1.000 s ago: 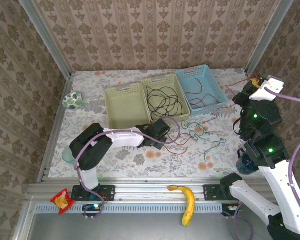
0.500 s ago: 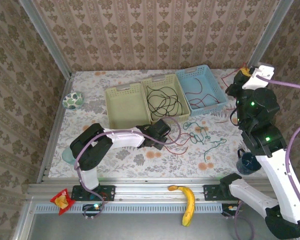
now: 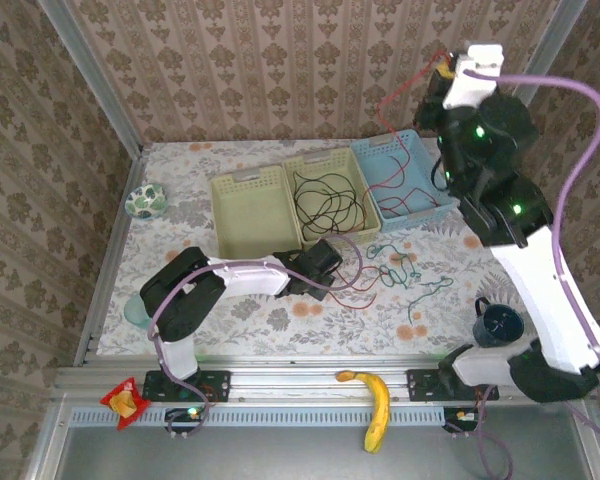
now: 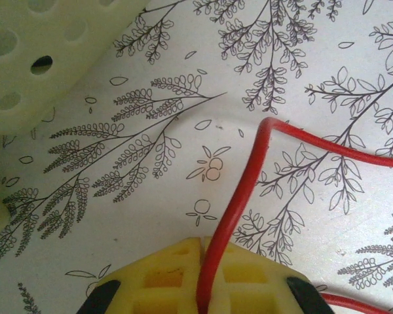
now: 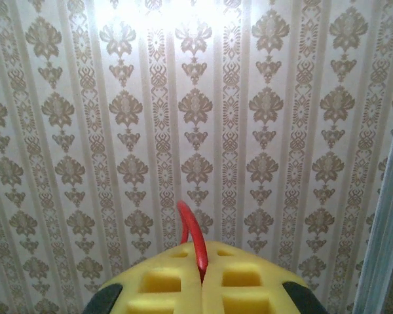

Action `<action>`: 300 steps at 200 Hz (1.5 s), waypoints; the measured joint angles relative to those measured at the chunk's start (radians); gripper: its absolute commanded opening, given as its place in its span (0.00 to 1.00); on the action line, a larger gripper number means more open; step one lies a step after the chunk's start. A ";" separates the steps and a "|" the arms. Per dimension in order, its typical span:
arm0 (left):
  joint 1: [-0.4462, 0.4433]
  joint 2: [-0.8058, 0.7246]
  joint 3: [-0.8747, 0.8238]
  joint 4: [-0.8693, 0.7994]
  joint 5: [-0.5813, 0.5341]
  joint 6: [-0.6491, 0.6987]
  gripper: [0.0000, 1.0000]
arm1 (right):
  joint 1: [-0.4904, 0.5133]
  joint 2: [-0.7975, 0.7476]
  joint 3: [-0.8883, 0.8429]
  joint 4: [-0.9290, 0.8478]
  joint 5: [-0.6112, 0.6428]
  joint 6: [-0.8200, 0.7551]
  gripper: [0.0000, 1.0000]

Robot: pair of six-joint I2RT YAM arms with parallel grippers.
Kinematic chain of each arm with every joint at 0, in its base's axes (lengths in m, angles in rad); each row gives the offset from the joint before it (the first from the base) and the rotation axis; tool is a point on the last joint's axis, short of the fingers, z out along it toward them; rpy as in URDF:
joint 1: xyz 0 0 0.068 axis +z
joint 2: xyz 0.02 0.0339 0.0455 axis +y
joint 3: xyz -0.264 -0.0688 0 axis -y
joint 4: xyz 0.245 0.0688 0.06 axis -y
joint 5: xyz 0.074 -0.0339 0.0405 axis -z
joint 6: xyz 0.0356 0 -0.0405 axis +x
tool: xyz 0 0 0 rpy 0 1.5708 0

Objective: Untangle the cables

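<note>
Top external view: the right gripper (image 3: pixel 443 72) is high in the air, pinched on the red cable (image 3: pixel 410 208) rising from the blue basket (image 3: pixel 384 140). The left gripper (image 3: pixel 320 262) clamps it at table level. The step looks like drawing red clear of the green cable (image 3: pixel 412 283); next calls for a steady, snag-free pull.

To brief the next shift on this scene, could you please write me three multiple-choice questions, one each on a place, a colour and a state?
1. Which basket holds the black cable? A) left B) middle C) right
2. What colour is the mug? A) dark blue B) white C) yellow
3. What is the right gripper doing? A) hanging open B) pinching a green cable C) pinching the red cable

Answers: 1 B, its loops lie inside the middle basket; 2 A, the top view shows it dark blue; 3 C, the red strand rises from between its closed yellow fingers.
</note>
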State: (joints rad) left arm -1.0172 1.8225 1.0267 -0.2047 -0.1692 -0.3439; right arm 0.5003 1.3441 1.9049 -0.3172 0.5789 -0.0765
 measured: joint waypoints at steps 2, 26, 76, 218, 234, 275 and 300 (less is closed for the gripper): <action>0.000 0.000 0.000 0.000 0.000 0.000 0.00 | 0.000 0.014 0.020 -0.007 0.003 0.000 0.00; -0.006 0.000 0.000 0.000 0.000 0.000 0.00 | -0.001 0.170 0.203 -0.069 0.045 0.000 0.00; -0.009 0.000 -0.002 0.001 0.000 0.000 0.00 | -0.055 0.415 0.456 -0.140 0.185 -0.014 0.00; -0.010 -0.004 -0.006 0.003 0.005 -0.007 0.00 | 0.064 0.554 0.247 -0.253 0.451 -0.130 0.00; -0.010 -0.004 -0.006 0.001 0.005 -0.007 0.00 | 0.067 0.555 0.224 -0.232 0.472 -0.175 0.00; -0.010 -0.004 -0.005 0.000 0.008 -0.007 0.00 | 0.068 0.555 0.164 -0.225 0.472 -0.203 0.00; -0.010 -0.004 -0.005 -0.003 0.008 -0.007 0.00 | 0.059 0.569 0.119 -0.246 0.449 -0.174 0.00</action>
State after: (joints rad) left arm -1.0271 1.8183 1.0222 -0.2073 -0.1612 -0.3511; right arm 0.5594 1.9133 2.0243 -0.5636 1.0279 -0.2504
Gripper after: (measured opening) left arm 0.062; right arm 0.043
